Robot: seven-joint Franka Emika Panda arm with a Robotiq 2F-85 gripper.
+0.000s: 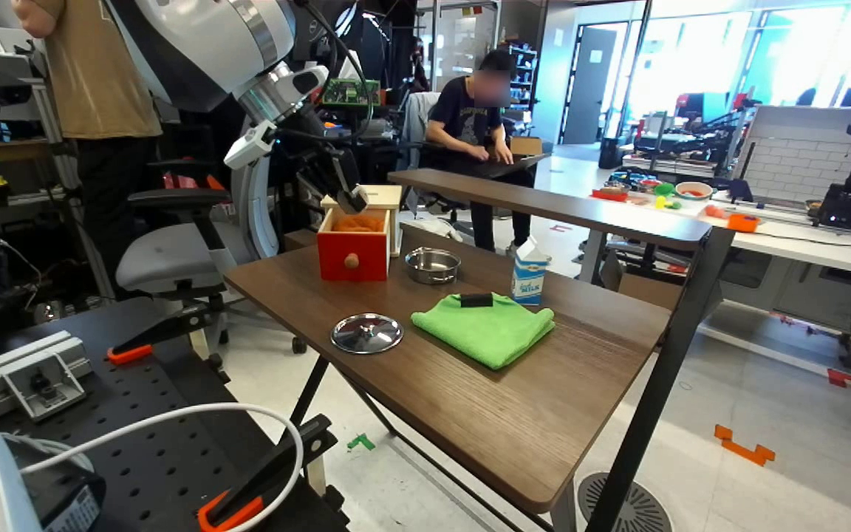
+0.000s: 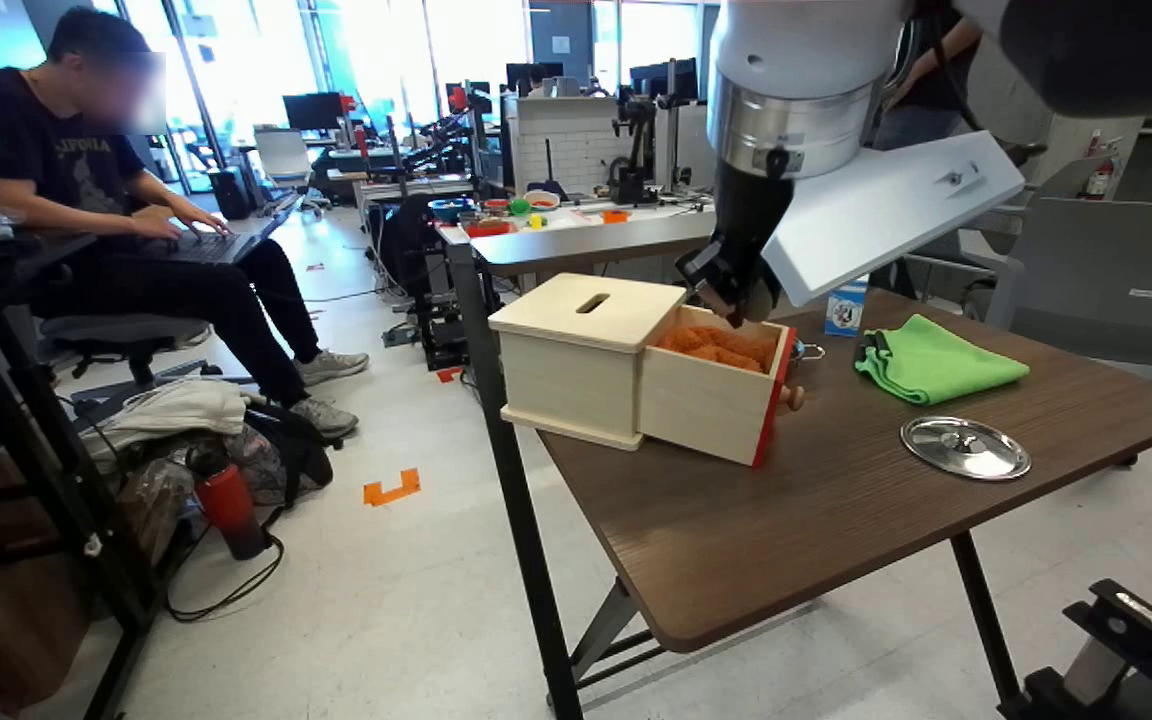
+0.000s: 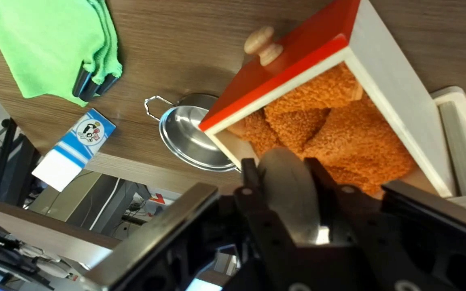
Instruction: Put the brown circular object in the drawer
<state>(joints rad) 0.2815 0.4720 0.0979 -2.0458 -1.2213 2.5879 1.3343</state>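
Lab, windows blown out white. Wood-grain table; robot arm cropped by the top edge in both exterior views. Seated man, face blurred, shirt seemingly lettered "CALIFORNIA". Light wooden box, its red-fronted drawer pulled out, bottom hidden under orange terry cloth. Gripper over the drawer, jaws opening around one item. Steel pot partly behind the drawer in the wrist view. Milk carton: "MILK" legible, smaller line above it not. Brown round object between the opening jaws, above the open drawer; they cover its flanks, full outline can't be told.
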